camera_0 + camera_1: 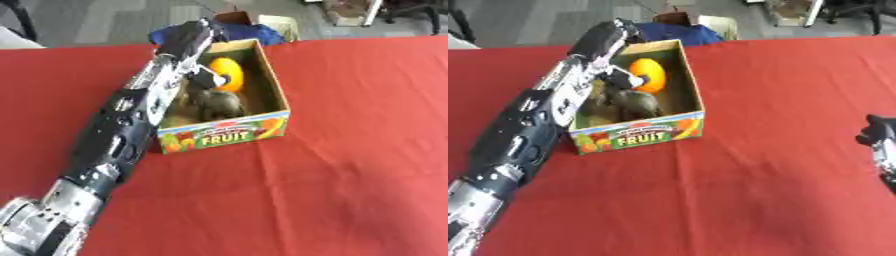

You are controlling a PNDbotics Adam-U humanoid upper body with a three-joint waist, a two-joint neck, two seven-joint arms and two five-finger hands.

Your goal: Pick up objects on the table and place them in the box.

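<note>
A cardboard box (274, 85) with a "FRUIT" label on its front stands on the red table at the upper middle. Inside it are an orange-yellow round fruit (231, 72) toward the back and a dark grey-brown lump (217, 103) nearer the front. My left arm reaches up from the lower left and bends over the box's left wall. My left hand (196, 76) is at rim height over the box's left wall, half open, its fingertips just reaching the left side of the orange fruit. My right hand (878, 136) shows only at the right edge, low over the cloth, fingers relaxed and holding nothing.
A red cloth (350, 165) covers the table, with wide bare room to the right of the box and in front of it. Beyond the far edge a blue thing (262, 34) and a small carton (278, 22) sit on the grey floor.
</note>
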